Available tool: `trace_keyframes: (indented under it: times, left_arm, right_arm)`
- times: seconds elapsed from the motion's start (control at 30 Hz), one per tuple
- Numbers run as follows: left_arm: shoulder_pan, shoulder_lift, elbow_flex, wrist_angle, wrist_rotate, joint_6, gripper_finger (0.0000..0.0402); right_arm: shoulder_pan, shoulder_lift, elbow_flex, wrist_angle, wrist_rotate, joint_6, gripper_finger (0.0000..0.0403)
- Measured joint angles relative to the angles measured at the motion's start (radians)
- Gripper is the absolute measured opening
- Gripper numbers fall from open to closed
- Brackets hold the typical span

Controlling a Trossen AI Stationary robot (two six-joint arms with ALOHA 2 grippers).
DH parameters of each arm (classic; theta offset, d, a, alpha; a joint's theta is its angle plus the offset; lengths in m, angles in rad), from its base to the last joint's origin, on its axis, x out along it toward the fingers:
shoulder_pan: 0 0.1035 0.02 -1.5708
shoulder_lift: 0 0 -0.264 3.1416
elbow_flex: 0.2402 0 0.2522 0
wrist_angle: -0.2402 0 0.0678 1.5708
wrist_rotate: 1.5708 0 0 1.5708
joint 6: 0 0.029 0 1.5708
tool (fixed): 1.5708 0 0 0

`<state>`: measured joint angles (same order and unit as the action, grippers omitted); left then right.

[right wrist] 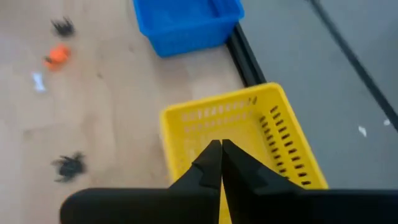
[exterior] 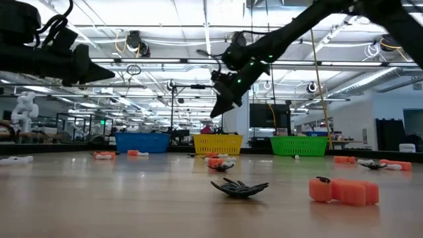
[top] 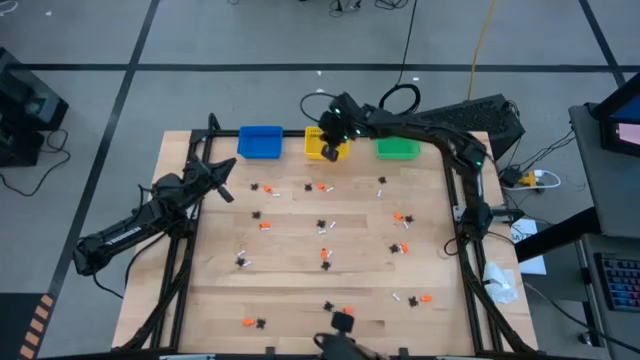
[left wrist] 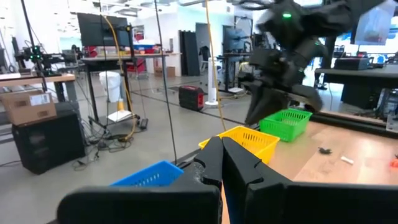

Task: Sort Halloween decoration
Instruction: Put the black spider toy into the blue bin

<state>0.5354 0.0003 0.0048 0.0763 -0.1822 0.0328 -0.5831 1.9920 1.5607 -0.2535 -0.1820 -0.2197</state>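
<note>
My right gripper (right wrist: 221,163) hangs over the yellow bin (top: 322,145) at twelve o'clock, fingers pressed together, empty. Halloween decoration (top: 322,225) lies scattered across the table centre. My left gripper (top: 224,186), also shut, waits at nine o'clock. Descending closed risks knocking trinkets away.

No readable text, labels or numbers anywhere; the cardboard box (left wrist: 28,106) may carry a label, too blurred to read.

right gripper (right wrist: 220,163) fingers pressed together above slotted yellow plastic bin (right wrist: 286,143); blue plastic bin (right wrist: 186,22) beyond; black spidery trinkets (right wrist: 69,165), orange trinket (right wrist: 58,55) on wooden table (right wrist: 118,106).
</note>
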Motion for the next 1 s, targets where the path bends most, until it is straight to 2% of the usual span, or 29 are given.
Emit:
trace_keyframes:
  times: [0.13, 0.3, 0.4, 0.47, 0.57, 0.77, 1.0]
  left_arm:
    - [0.0, 0.0, 0.0, 0.038, 0.003, 0.003, 0.0002]
    - [0.0, 0.003, 0.0, 0.134, 0.003, 0.001, 0.0002]
    - [0.0, 0.013, 0.004, 0.145, 0.103, -0.014, 0.0001]
    - [-0.001, 0.049, 0.016, 0.131, 0.164, -0.075, 0.0]
    - [-0.002, 0.124, 0.033, 0.136, 0.209, -0.131, 0.0]
    - [-0.013, 0.353, 0.085, 0.101, 0.238, -0.179, 0.0]
    - [-0.028, 0.645, 0.233, -0.068, 0.242, -0.161, 0.0]
  right_arm:
    - [0.01, -0.158, -0.245, 0.201, 0.002, 0.063, 0.0001]
    - [0.011, -0.329, -0.476, 0.331, 0.052, 0.095, 0.0]
    - [0.011, -0.409, -0.568, 0.388, 0.088, 0.094, 0.0]
    - [0.011, -0.449, -0.616, 0.426, 0.105, 0.093, 0.0]
    - [0.008, -0.489, -0.654, 0.445, 0.104, 0.092, 0.0]
    - [0.007, -0.501, -0.666, 0.455, 0.104, 0.072, 0.0]
    - [0.007, -0.501, -0.666, 0.457, 0.103, 0.069, 0.0]
